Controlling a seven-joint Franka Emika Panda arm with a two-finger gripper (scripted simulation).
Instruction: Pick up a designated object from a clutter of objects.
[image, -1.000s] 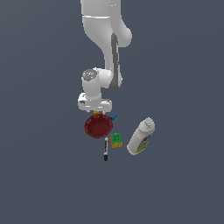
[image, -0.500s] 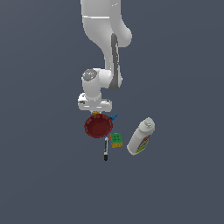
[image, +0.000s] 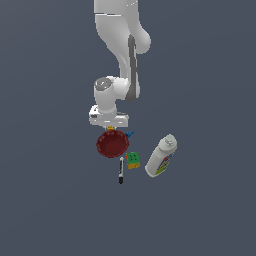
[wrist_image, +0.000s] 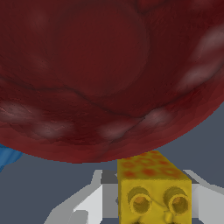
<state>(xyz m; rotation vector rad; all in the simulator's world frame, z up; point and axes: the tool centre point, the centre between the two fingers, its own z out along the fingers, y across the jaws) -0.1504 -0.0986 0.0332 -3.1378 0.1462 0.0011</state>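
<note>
The yellow block (wrist_image: 151, 175), orange-spotted on one face, sits between my fingers (wrist_image: 87, 205) in the wrist view, which stand against both of its sides. My gripper (image: 108, 122) is down low just behind the dark red fluted bowl (image: 112, 144). In the exterior view only a sliver of the block (image: 108, 128) shows under the hand. The bowl (wrist_image: 105, 74) fills most of the wrist view, right beside the block. The block is just being lifted off the floor.
A small blue piece (image: 130, 134) lies at the bowl's rim on the exterior view's right and shows in the wrist view (wrist_image: 6, 155). In front of the bowl are the multicoloured puzzle cube (image: 133, 160), a black marker pen (image: 121, 171) and a lying white bottle (image: 161, 156).
</note>
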